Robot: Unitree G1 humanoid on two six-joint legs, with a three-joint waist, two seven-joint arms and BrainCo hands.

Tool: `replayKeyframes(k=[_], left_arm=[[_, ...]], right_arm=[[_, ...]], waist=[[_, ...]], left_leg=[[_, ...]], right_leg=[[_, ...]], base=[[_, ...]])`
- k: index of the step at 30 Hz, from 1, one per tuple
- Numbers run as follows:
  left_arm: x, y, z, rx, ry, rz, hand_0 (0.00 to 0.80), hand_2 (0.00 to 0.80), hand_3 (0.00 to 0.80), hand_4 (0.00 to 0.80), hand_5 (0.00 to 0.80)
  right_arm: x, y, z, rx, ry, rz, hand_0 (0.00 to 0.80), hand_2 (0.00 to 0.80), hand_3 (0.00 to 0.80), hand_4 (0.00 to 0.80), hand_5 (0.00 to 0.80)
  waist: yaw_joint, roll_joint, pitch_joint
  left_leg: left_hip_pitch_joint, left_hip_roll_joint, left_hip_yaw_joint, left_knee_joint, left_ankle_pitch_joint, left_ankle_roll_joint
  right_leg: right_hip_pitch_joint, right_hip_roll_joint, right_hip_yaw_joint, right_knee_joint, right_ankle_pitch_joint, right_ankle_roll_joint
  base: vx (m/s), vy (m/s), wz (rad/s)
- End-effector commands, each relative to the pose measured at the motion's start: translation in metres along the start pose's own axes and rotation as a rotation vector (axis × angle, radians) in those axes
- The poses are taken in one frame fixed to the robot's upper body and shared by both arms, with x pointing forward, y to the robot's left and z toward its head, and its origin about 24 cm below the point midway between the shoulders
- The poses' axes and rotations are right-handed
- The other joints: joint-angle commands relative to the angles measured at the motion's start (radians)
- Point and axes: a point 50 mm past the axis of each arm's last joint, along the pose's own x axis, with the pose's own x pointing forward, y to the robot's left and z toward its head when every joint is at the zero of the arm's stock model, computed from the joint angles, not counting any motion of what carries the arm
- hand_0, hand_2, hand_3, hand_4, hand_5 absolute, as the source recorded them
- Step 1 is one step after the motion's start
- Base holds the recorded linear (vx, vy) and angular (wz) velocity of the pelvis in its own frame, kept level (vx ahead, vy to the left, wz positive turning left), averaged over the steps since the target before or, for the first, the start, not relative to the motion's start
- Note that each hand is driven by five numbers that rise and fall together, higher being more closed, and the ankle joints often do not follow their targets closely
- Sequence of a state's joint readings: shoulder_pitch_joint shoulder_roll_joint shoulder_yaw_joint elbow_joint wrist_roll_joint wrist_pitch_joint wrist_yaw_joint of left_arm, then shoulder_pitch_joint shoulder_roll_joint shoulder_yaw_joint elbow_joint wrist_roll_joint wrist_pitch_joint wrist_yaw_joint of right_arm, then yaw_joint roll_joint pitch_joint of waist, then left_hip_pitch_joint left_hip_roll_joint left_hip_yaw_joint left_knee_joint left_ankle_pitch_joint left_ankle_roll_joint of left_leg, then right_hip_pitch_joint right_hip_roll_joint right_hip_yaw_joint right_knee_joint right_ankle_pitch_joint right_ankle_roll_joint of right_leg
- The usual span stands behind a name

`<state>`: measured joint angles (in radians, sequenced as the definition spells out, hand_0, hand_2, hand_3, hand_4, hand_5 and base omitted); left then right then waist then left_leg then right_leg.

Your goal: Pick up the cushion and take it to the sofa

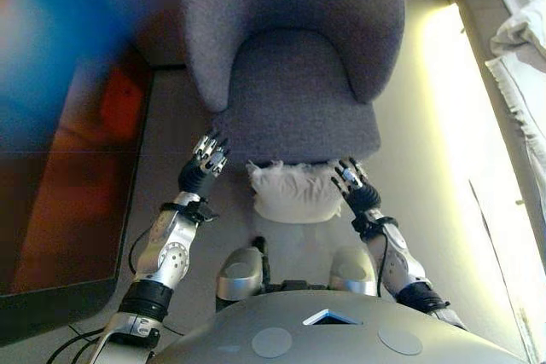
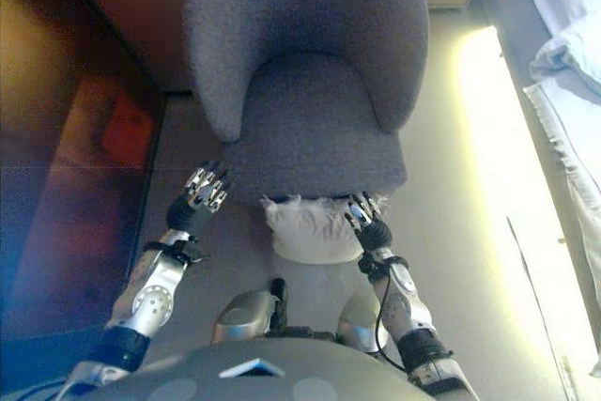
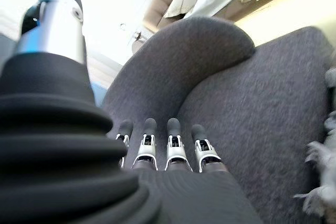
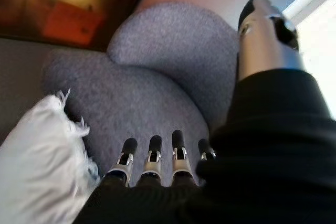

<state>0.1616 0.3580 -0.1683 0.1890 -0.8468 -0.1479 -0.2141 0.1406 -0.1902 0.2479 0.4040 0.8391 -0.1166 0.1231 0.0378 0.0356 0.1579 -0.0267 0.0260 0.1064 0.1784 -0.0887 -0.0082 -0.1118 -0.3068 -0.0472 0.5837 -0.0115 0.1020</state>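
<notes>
- Cushion on floor, pressed against front edge of grey chair, between both hands.
- Left hand and right hand: fingers straight, holding nothing.
- Probably soft, light, squashy; fringe likely flimsy.
- Best squeezed at both side edges.

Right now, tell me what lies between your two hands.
The white cushion lies between the left hand and the right hand, against the grey armchair's front edge. The left eye view shows it; neither hand grips it.
</notes>
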Motion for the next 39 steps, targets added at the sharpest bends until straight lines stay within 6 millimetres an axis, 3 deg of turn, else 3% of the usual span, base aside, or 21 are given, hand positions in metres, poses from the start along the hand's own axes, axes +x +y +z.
replayKeyframes(k=[1,4,6,9,12,17,23,26,32,35,39], left_arm=[[-0.006,-0.003,0.018,-0.001,-0.082,-0.013,0.0,0.0,0.0,0.0,0.0],[-0.009,-0.001,0.019,-0.001,-0.095,0.002,0.0,0.0,0.0,0.0,0.0],[-0.011,0.0,0.019,0.002,-0.097,0.002,0.0,0.0,0.0,0.0,0.0],[-0.019,0.006,0.015,0.005,-0.086,0.013,0.0,0.0,0.0,0.0,0.0],[-0.03,0.012,0.009,0.022,-0.069,0.038,0.0,0.0,0.0,0.0,0.0],[-0.036,0.015,0.008,-0.017,-0.07,0.067,0.0,0.0,0.0,0.0,0.0],[-0.034,0.007,0.005,-0.045,-0.065,0.04,0.0,0.0,0.0,0.0,0.0],[-0.026,-0.001,0.002,-0.087,-0.06,0.008,0.0,0.0,0.0,0.0,0.0],[-0.016,-0.014,-0.009,-0.1,-0.035,-0.035,0.0,0.0,0.0,0.0,0.0],[-0.016,-0.015,-0.009,-0.115,-0.041,-0.038,0.0,0.0,0.0,0.0,0.0],[-0.013,-0.018,-0.008,-0.12,-0.041,-0.07,0.0,0.0,0.0,0.0,0.0]], right_arm=[[-0.002,0.004,0.009,-0.007,-0.059,0.031,0.0,0.0,0.0,0.0,0.0],[0.001,0.005,0.016,-0.015,-0.06,0.053,0.0,0.0,0.0,0.0,0.0],[0.005,0.007,0.021,-0.014,-0.062,0.067,0.0,0.0,0.0,0.0,0.0],[0.01,0.009,0.022,-0.014,-0.048,0.075,0.0,0.0,0.0,0.0,0.0],[0.01,0.01,0.021,-0.013,-0.032,0.087,0.0,0.0,0.0,0.0,0.0],[0.008,0.009,0.018,-0.029,0.001,0.092,0.0,0.0,0.0,0.0,0.0],[0.005,0.01,0.018,-0.073,0.02,0.112,0.0,0.0,0.0,0.0,0.0],[0.004,0.009,0.02,-0.089,0.009,0.111,0.0,0.0,0.0,0.0,0.0],[0.001,0.001,0.022,-0.108,-0.008,0.084,0.0,0.0,0.0,0.0,0.0],[-0.001,-0.001,0.022,-0.115,-0.006,0.093,0.0,0.0,0.0,0.0,0.0],[-0.004,-0.003,0.025,-0.118,-0.034,0.087,0.0,0.0,0.0,0.0,0.0]], waist=[[-0.01,-0.042,-0.033],[-0.03,-0.081,-0.014],[-0.042,-0.106,-0.011],[-0.043,-0.115,-0.016],[-0.038,-0.116,-0.026],[-0.045,-0.111,-0.039],[-0.059,-0.085,-0.055],[-0.069,-0.081,-0.058],[-0.095,-0.062,-0.057],[-0.098,-0.045,-0.058],[-0.081,-0.016,-0.048]], left_leg=[[-0.049,-0.03,-0.074,-0.005,0.021,-0.006],[-0.022,-0.031,-0.037,0.033,-0.054,-0.024],[-0.005,-0.035,-0.034,0.055,-0.1,-0.03],[0.024,-0.021,-0.055,0.07,-0.138,-0.039],[0.043,0.0,-0.068,0.073,-0.15,-0.048],[0.075,0.039,-0.091,0.066,-0.153,-0.06],[0.102,0.125,-0.101,0.051,-0.029,-0.101],[0.066,0.166,-0.068,0.113,0.062,-0.122],[0.018,0.208,-0.015,0.183,0.14,-0.141],[0.028,0.25,0.009,0.102,0.187,-0.154],[0.01,0.313,0.038,-0.063,0.277,-0.192]], right_leg=[[0.011,-0.019,-0.092,-0.218,0.09,0.043],[-0.014,-0.032,-0.111,-0.435,0.134,0.078],[-0.041,-0.039,-0.074,-0.508,0.206,0.108],[-0.04,-0.037,-0.03,-0.539,0.239,0.127],[-0.034,-0.034,-0.017,-0.524,0.222,0.132],[-0.037,0.008,0.004,-0.503,0.164,0.136],[-0.013,0.097,-0.01,-0.468,0.081,0.082],[0.016,0.129,-0.049,-0.475,0.059,0.04],[0.026,0.156,-0.094,-0.454,0.019,-0.011],[0.038,0.155,-0.12,-0.446,0.005,-0.007],[0.063,0.124,-0.169,-0.434,-0.027,0.022]], base=[[0.279,-0.133,-0.32],[0.264,-0.154,-0.43],[0.265,-0.135,0.01],[0.283,-0.102,0.52],[0.247,-0.101,0.19],[0.202,-0.131,0.32],[0.134,-0.157,0.07],[0.068,-0.149,0.14],[0.024,-0.036,0.3],[0.061,0.163,0.36],[0.077,0.251,0.31]])
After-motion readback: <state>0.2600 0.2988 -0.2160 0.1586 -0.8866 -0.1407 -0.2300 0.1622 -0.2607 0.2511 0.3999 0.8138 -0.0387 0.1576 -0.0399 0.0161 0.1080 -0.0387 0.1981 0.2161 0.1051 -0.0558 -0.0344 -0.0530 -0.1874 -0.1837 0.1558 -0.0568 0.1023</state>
